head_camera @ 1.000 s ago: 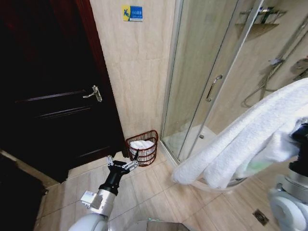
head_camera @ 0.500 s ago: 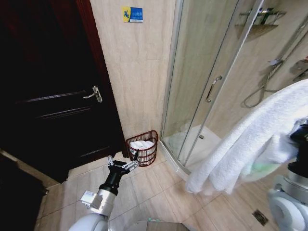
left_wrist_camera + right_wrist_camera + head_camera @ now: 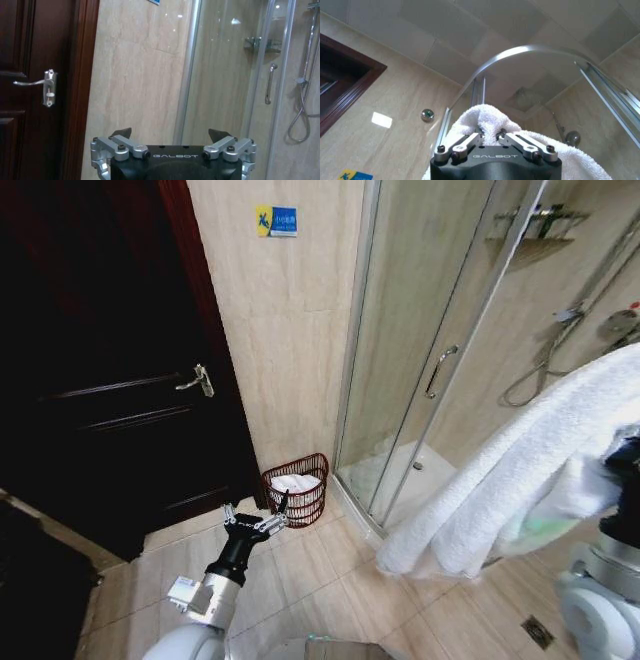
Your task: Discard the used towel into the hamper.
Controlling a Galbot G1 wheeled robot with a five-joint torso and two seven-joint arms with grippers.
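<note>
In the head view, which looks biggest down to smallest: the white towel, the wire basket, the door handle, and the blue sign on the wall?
As they look in the head view:
1. Towel, largest, though it hangs near the camera from the right gripper, which exaggerates it.
2. Basket.
3. Blue sign and door handle look about alike; I can't rank them.

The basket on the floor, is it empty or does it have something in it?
Not empty. The hamper stands upright by the wall, and something white, likely a towel, lies inside it.

hamper [image 3: 297,486] between door [image 3: 100,370] (left) and shower [image 3: 440,380]
</note>
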